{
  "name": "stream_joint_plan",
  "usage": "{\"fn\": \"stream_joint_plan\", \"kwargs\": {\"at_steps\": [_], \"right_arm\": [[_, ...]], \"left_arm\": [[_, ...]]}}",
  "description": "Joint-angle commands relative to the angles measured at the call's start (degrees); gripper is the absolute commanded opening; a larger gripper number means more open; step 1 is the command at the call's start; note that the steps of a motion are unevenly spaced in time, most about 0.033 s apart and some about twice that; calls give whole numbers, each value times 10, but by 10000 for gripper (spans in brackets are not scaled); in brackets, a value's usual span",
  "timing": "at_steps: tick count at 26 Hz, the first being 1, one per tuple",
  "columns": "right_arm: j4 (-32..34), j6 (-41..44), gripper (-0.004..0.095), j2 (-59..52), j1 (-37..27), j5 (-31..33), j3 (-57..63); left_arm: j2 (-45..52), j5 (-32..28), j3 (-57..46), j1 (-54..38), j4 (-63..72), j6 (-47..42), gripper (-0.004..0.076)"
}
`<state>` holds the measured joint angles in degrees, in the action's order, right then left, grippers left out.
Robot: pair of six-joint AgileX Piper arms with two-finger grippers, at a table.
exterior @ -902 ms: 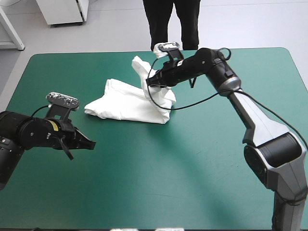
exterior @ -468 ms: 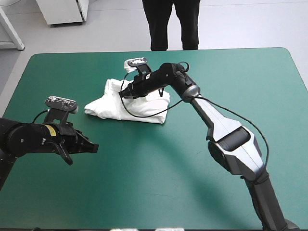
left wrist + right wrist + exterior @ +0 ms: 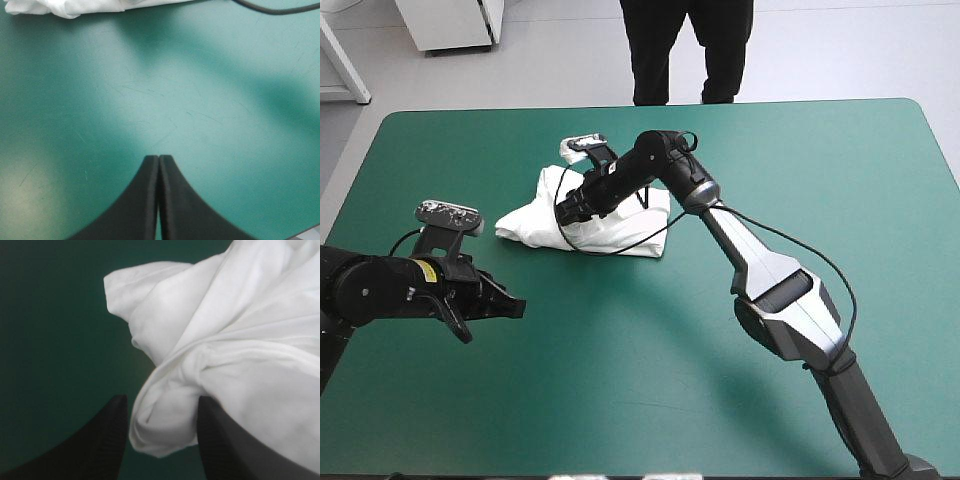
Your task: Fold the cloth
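Nearest, toward the table's left side, the left gripper [image 3: 510, 305] hovers over the bare cover [image 3: 650, 380]. Its fingers [image 3: 145, 200] are pressed together into one pointed arch with nothing between them, and it points toward the table's middle. Well ahead of it lies the shirt [image 3: 525, 225], a white, loosely folded bundle on the cover, left of the table's centre and closer to the far edge than to the near one. In the left wrist view only the edge of the shirt [image 3: 65, 6] shows, well apart from the fingertips, with teal-green cover [image 3: 200, 125] between. The right arm reaches across from the right and bends down over the bundle, so the right gripper [image 3: 565, 210] is over the shirt's middle. Its fingers [image 3: 107, 440] stand wide apart, and a rumpled fold of the shirt [image 3: 165, 425] lies in the gap between them, unpinched. Beyond the fold the cloth spreads in soft creases, with dark cover [image 3: 50, 340] beside it.
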<state>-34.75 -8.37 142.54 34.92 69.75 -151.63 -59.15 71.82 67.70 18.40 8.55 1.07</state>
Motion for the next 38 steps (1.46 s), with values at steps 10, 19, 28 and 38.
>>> {"fn": "stream_joint_plan", "kwargs": {"at_steps": [10, 19, 28, 38], "right_arm": [[88, 84, 469, -96, -44, 19, -68], [143, 74, 469, -227, -93, 18, 200], [123, 53, 506, -196, -98, 10, 267], [75, 28, 462, -128, -98, -9, 265]], "left_arm": [[9, 19, 12, -1, 14, -6, -9], [9, 18, 12, -1, 14, -2, -9], [9, 18, 12, -1, 12, -2, -9], [9, 13, 12, -1, 12, -2, -9]]}}
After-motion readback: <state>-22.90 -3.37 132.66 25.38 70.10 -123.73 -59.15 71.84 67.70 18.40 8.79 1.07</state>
